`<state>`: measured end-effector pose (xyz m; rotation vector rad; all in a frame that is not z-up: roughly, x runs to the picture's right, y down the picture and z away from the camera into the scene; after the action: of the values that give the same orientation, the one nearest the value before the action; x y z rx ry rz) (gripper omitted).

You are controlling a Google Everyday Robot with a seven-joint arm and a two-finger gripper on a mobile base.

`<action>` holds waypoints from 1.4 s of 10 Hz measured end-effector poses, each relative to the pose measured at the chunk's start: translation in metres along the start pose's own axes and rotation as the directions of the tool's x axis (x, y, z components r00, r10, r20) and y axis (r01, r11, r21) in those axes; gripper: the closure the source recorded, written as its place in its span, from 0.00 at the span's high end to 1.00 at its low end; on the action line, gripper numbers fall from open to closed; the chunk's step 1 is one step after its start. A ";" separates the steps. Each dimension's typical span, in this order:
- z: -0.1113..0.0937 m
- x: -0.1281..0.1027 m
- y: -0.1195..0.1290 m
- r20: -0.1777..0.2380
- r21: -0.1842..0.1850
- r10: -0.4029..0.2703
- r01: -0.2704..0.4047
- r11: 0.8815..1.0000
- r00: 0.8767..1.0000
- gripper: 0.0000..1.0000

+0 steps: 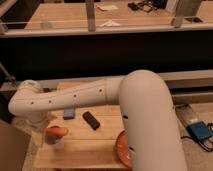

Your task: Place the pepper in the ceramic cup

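The pepper (pixel 57 131) is orange-red and lies level right above the small pale ceramic cup (pixel 59 144) at the front left of the wooden table (pixel 85 152). I cannot tell if it touches the cup's rim. My gripper (pixel 48 132) is at the pepper's left end, mostly hidden under the white arm (pixel 75 100), which reaches left across the table.
A blue block (pixel 69 114) and a black oblong object (pixel 91 120) lie behind the cup. A large orange dish (pixel 122 150) sits at the front right, partly behind my arm. A brown box (pixel 12 150) stands left of the table. A dark counter rises behind.
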<state>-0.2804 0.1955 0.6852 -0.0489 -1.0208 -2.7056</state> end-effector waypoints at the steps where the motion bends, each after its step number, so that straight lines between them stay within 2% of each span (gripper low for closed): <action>1: 0.000 0.000 0.000 0.002 0.001 -0.001 0.001 1.000 1.000 0.80; 14: 0.001 -0.001 -0.002 0.007 0.000 -0.004 0.004 1.000 1.000 0.80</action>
<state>-0.2801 0.1974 0.6849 -0.0557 -1.0242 -2.7110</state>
